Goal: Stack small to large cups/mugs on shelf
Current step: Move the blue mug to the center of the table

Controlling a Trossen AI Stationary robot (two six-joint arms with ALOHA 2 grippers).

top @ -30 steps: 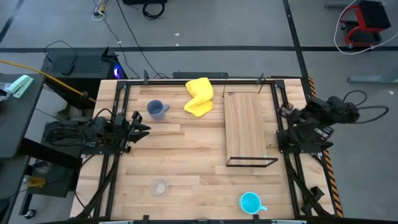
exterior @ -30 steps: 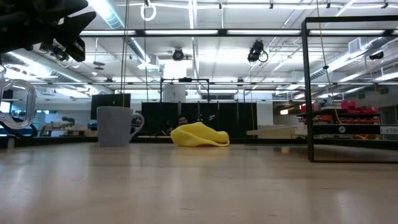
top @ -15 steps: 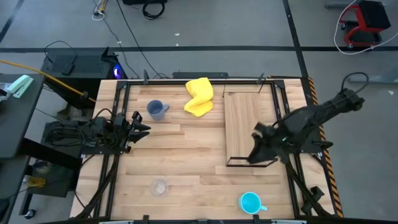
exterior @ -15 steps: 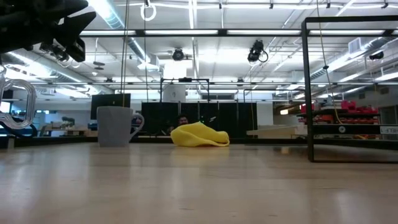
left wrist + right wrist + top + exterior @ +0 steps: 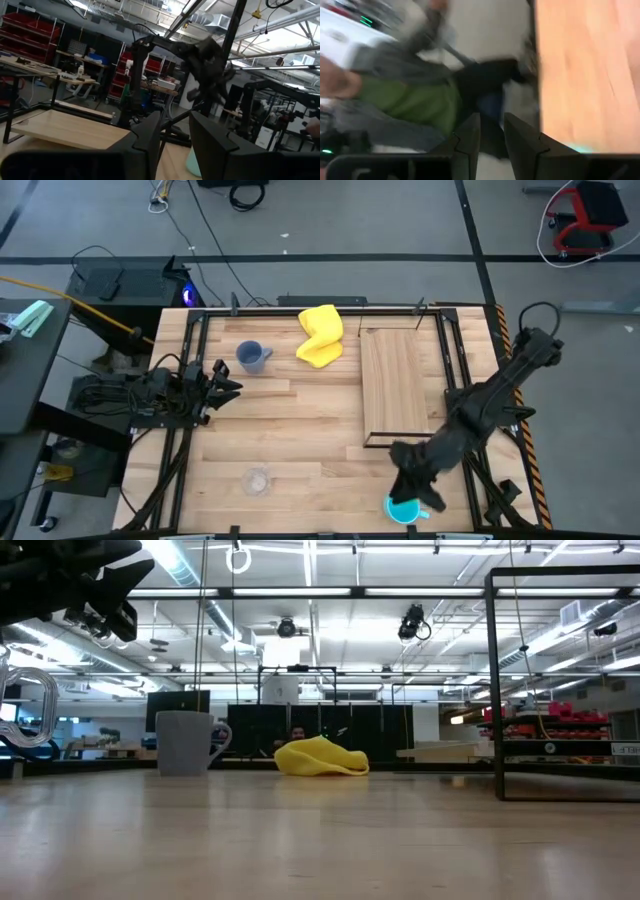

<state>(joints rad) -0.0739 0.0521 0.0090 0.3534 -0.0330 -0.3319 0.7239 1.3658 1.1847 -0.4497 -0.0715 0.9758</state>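
The cyan-blue mug (image 5: 403, 507) stands on its base near the table's near right corner. My right gripper (image 5: 408, 483) hovers over its far-left rim, fingers open and slanting down; in the right wrist view only a cyan sliver of the mug (image 5: 580, 147) shows. The grey-blue mug (image 5: 250, 356) stands far left, also in the low view (image 5: 186, 743). The clear glass cup (image 5: 256, 479) stands near left. The shelf (image 5: 398, 385) stands on the table's right half. My left gripper (image 5: 222, 380) waits open at the left edge.
A yellow cloth (image 5: 321, 335) lies crumpled at the far edge between the grey-blue mug and the shelf. The shelf's black frame (image 5: 497, 680) stands tall in the low view. Beyond the near edge a person in a green top (image 5: 415, 100) shows. Bare planks fill the table's middle.
My right arm has swung out from the table's right edge, passed the shelf's near end, and reached toward the near edge, arriving over the cyan-blue mug. The mugs, glass cup, cloth and shelf have kept their places.
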